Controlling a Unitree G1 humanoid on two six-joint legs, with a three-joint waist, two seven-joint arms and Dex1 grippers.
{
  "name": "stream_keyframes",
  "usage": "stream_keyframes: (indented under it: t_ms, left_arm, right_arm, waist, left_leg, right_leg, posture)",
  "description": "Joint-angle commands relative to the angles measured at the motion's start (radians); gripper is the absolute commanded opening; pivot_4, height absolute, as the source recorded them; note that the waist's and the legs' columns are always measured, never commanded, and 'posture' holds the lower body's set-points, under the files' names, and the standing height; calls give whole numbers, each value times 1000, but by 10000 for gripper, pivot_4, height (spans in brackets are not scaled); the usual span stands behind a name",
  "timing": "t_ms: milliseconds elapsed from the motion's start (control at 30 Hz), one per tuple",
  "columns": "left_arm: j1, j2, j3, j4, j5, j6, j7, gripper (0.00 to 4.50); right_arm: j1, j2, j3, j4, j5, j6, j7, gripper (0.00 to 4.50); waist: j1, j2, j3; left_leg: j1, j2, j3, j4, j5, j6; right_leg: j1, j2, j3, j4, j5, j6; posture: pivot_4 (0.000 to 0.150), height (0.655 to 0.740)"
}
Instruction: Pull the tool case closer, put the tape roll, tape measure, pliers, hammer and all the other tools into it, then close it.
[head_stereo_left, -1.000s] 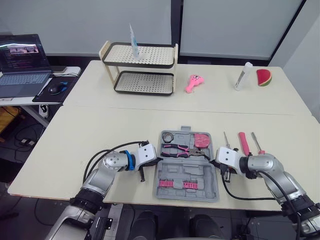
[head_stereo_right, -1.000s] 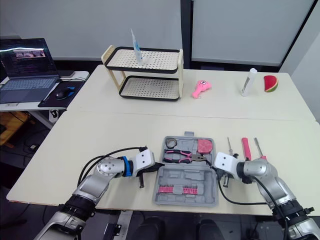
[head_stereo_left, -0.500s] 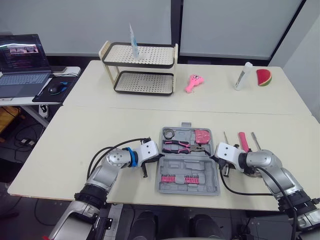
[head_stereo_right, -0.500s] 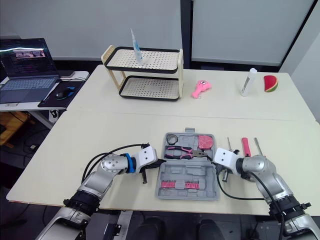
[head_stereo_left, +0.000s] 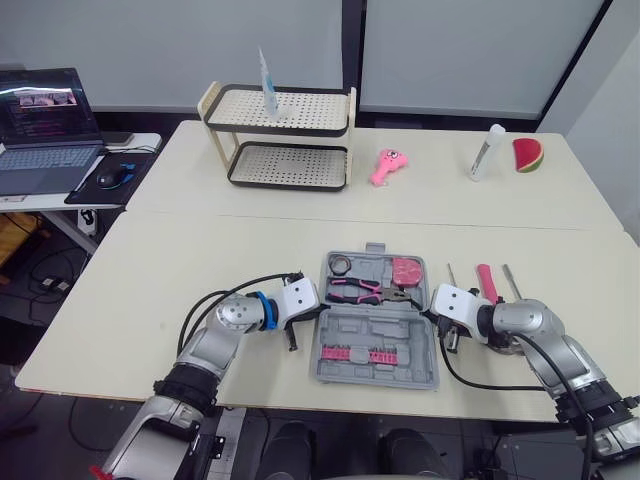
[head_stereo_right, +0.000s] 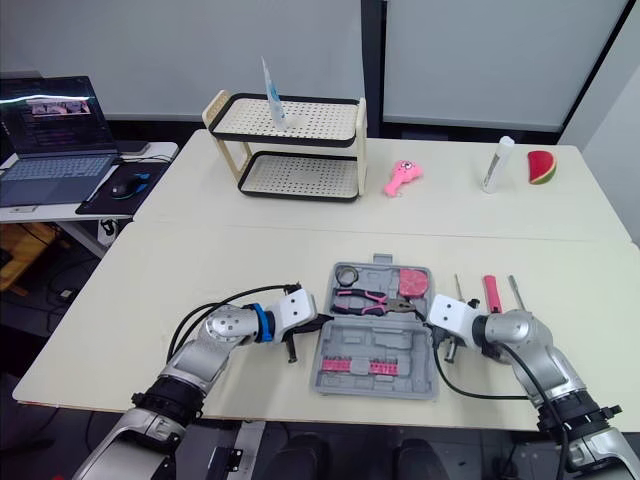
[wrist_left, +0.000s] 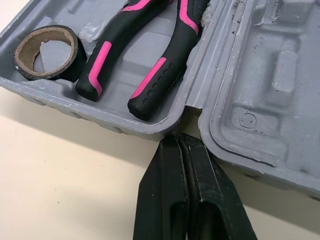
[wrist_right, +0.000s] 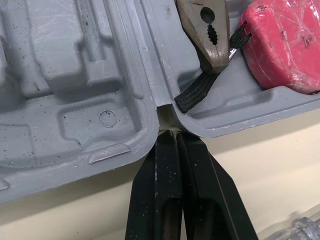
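The grey tool case lies open near the table's front edge. Its far half holds the tape roll, the black and pink pliers and a pink tape measure. A row of pink bits sits in the near half. My left gripper is shut, its tips at the notch on the case's left side by the hinge. My right gripper is shut at the matching notch on the right side. Two screwdrivers and a pink-handled tool lie on the table right of the case.
A two-tier rack with a white tube on top stands at the back. A pink toy, a white bottle and a watermelon slice lie at the back right. A laptop sits on a side table to the left.
The case has slid a little away from me and slightly to the right, and both shut grippers moved with it at its sides.
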Motion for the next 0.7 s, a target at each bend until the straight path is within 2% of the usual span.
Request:
stream_keyframes:
  t_ms: [33, 700]
  left_arm:
    - [-18, -44, -37, 5, 6, -28, 6, 353]
    - [40, -36, -44, -68, -3, 4, -23, 353]
  right_arm:
    - [-19, 22, 24, -22, 12, -14, 5, 0]
    - [-13, 11, 28, -27, 14, -3, 24, 0]
  waist:
    - [0, 0, 0]
    - [0, 0, 0]
  left_leg:
    - [0, 0, 0, 0, 0, 0]
    - [0, 0, 0, 0, 0, 0]
  right_leg:
    - [0, 0, 0, 0, 0, 0]
    - [0, 0, 0, 0, 0, 0]
  posture:
    - [1500, 7290]
    - [1500, 7290]
